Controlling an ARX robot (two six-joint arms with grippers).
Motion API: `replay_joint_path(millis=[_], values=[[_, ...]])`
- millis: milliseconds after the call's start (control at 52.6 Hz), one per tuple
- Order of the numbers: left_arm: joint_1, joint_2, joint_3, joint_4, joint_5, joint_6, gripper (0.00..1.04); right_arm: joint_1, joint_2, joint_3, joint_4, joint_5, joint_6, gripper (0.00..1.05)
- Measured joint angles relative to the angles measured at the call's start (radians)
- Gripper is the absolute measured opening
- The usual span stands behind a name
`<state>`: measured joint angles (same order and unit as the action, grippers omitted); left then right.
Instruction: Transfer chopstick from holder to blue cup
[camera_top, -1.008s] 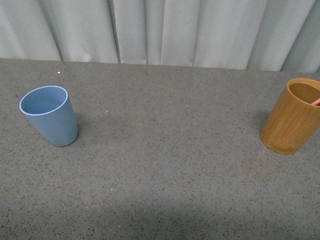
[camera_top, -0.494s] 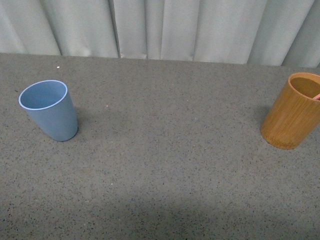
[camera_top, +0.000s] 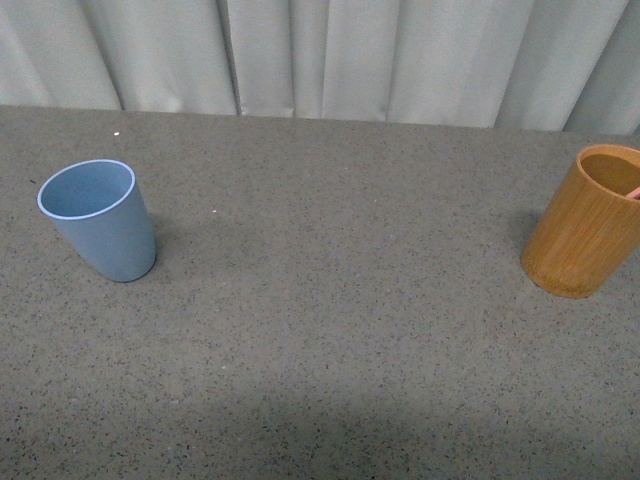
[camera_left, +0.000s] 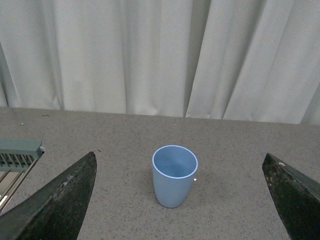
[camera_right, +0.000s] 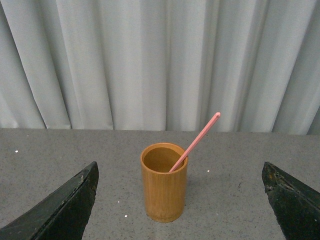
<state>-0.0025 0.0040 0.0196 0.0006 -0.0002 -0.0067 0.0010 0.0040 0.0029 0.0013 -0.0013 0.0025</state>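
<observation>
The blue cup stands upright and empty on the grey table at the left; it also shows in the left wrist view. The orange-brown holder stands at the right edge, and in the right wrist view. One pink-red chopstick leans in the holder, its rounded end sticking out; only a sliver shows in the front view. My left gripper is open, well short of the blue cup. My right gripper is open, well short of the holder. Neither arm shows in the front view.
A grey-white curtain hangs behind the table's far edge. A grey-green rack-like object sits at the side in the left wrist view. Speckled grey tabletop lies between cup and holder.
The front view shifted slightly between one second and half a second ago, so cup and holder sit a little higher in frame. Nothing has changed since then.
</observation>
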Motion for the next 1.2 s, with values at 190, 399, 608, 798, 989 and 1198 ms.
replay_joint_path(millis=[190, 399, 608, 798, 989, 1198], values=[[0.0, 0.0, 0.0, 0.0, 0.0, 0.0, 0.98, 0.0, 0.0, 0.0, 0.0, 0.0, 0.0, 0.95], [0.005, 0.006, 0.002, -0.006, 0.021, -0.011, 0.98, 0.0, 0.0, 0.0, 0.0, 0.0, 0.0, 0.95], [0.056, 0.307, 0.123, -0.303, 0.497, -0.364, 0.98, 0.0, 0.0, 0.0, 0.0, 0.0, 0.0, 0.95], [-0.179, 0.475, 0.179, -0.127, 0.301, -0.558, 0.98, 0.0, 0.0, 0.0, 0.0, 0.0, 0.0, 0.95], [-0.348, 0.742, 0.235, 0.043, 0.125, -0.625, 0.98, 0.0, 0.0, 0.0, 0.0, 0.0, 0.0, 0.95], [-0.453, 1.037, 0.318, 0.151, -0.028, -0.646, 0.98, 0.0, 0.0, 0.0, 0.0, 0.0, 0.0, 0.95]])
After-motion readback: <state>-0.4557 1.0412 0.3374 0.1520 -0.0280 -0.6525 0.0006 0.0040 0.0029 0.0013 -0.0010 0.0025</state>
